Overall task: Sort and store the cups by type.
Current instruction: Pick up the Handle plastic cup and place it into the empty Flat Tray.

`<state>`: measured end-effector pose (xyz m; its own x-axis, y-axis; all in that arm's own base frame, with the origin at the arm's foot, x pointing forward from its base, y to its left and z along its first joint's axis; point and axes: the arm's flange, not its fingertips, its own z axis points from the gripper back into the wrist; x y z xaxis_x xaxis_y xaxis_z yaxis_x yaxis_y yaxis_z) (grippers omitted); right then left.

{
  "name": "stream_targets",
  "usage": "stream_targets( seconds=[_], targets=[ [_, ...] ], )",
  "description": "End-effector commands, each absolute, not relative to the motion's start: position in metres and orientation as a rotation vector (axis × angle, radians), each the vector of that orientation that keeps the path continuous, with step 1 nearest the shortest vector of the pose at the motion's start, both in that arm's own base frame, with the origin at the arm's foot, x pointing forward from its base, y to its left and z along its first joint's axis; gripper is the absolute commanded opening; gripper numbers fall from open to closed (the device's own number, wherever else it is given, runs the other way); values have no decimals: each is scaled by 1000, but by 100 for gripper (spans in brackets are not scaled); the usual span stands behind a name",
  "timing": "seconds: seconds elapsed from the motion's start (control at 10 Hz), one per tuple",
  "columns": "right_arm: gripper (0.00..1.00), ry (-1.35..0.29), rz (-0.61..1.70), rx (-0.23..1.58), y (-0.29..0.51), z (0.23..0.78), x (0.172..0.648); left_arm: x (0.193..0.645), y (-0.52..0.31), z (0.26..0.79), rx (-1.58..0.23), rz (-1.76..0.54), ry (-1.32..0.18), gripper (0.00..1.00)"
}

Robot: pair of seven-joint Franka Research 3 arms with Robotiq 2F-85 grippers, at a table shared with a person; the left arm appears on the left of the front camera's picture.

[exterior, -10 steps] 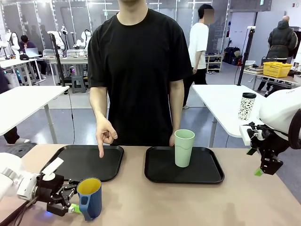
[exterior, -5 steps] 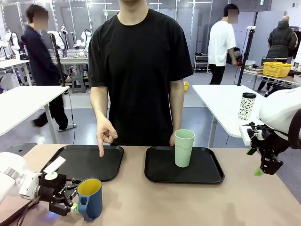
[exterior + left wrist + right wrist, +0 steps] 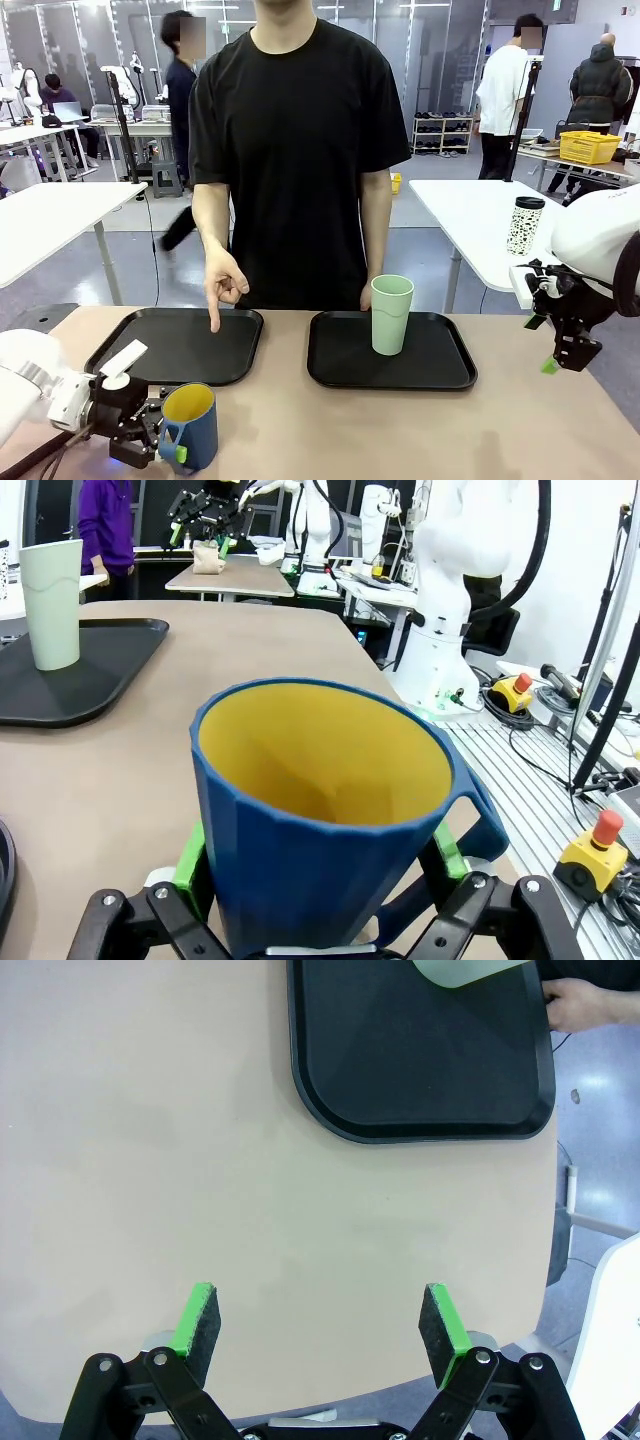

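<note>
The dark blue mug [image 3: 190, 426] with yellow inside stands upright on the table near its front left edge. My left gripper [image 3: 163, 437] is open, one finger on each side of the mug. In the left wrist view the blue mug [image 3: 320, 820] sits between the green pads [image 3: 193, 855] of the left gripper [image 3: 320, 860]; whether they touch it is unclear. The mint-green tumbler [image 3: 391, 314] stands on the right black tray [image 3: 340, 362]; it also shows far off as the tumbler [image 3: 52, 602]. My right gripper [image 3: 560, 362] hangs open at the right edge, holding nothing, and the right gripper [image 3: 320, 1322] is over bare table.
The person's hand [image 3: 222, 288] points a finger down onto the left black tray [image 3: 180, 350]; the other hand [image 3: 590, 1005] rests by the right tray [image 3: 420, 1060]. A white speckled travel tumbler [image 3: 525, 225] stands on a far table.
My left gripper has slid right, closer in around the blue mug. The right arm, the tumbler and the pointing hand have stayed put.
</note>
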<state>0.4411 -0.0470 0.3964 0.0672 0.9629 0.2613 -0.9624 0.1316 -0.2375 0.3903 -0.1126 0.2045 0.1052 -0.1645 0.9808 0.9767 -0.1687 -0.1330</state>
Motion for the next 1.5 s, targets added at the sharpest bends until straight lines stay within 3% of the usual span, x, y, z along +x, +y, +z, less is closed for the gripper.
stream_targets(
  seconds=[0.0, 0.6, 0.7, 0.8, 0.9, 1.0, 1.1, 1.2, 1.3, 1.4],
  targets=[
    [100, -392, 1440, -16, -46, 396, 439, 387, -122, 190, -1290, -1332, -952, 100],
    [100, -392, 1440, -16, -46, 396, 439, 395, -134, 189, -1302, -1349, -949, 100],
    [100, -392, 1440, -16, -46, 396, 439, 397, -132, 189, -1294, -1340, -973, 84],
    [100, -392, 1440, -16, -46, 396, 439, 399, -130, 190, -1302, -1321, -977, 82],
    [100, -392, 1440, -16, -46, 396, 439, 400, -129, 190, -1301, -1317, -975, 66],
    [100, -392, 1440, -16, -46, 396, 439, 400, -129, 191, -1305, -1310, -977, 63],
    [100, -392, 1440, -16, -46, 396, 439, 400, -129, 190, -1311, -1314, -973, 47],
    [100, -392, 1440, -16, -46, 396, 439, 400, -129, 190, -1314, -1311, -972, 44],
    [100, -392, 1440, -16, -46, 396, 439, 397, -128, 194, -1332, -1277, -973, 28],
    [100, -392, 1440, -16, -46, 396, 439, 391, -124, 206, -1383, -1260, -986, 33]
  ],
)
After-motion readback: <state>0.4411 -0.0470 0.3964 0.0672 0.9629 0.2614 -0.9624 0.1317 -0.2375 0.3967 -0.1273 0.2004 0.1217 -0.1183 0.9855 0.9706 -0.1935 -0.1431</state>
